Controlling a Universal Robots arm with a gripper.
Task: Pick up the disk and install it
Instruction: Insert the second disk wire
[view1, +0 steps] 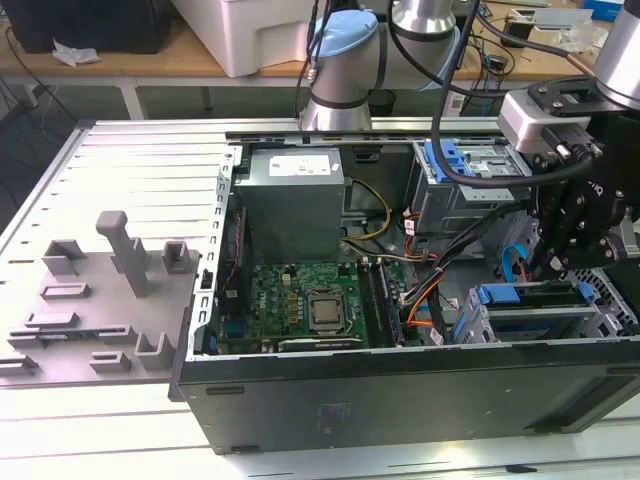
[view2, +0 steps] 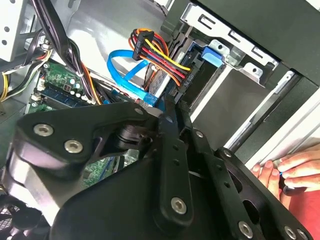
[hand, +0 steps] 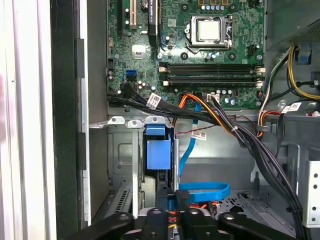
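Observation:
The disk (view1: 530, 296) sits edge-up in the drive cage at the near right corner of the open computer case, its bright blue carrier rail showing on top. That blue rail (hand: 159, 152) stands in the cage slot in the first wrist view, and its blue tab (view2: 212, 54) peeks from the cage in the second wrist view. My gripper (view1: 556, 266) hangs just above the rail's far end. Its black fingers (hand: 177, 200) lie close together, slightly open and closing, with nothing seen between them; the tips (view2: 172, 105) point down beside the blue data cable.
The motherboard (view1: 315, 305) fills the case floor, and the grey power supply (view1: 295, 200) stands behind it. Cable bundles (hand: 225, 125) and a blue data cable (hand: 205, 191) cross beside the cage. A second blue latch (view1: 450, 160) sits on the far bay. A person's hands are away from the case, beyond the pale table surface.

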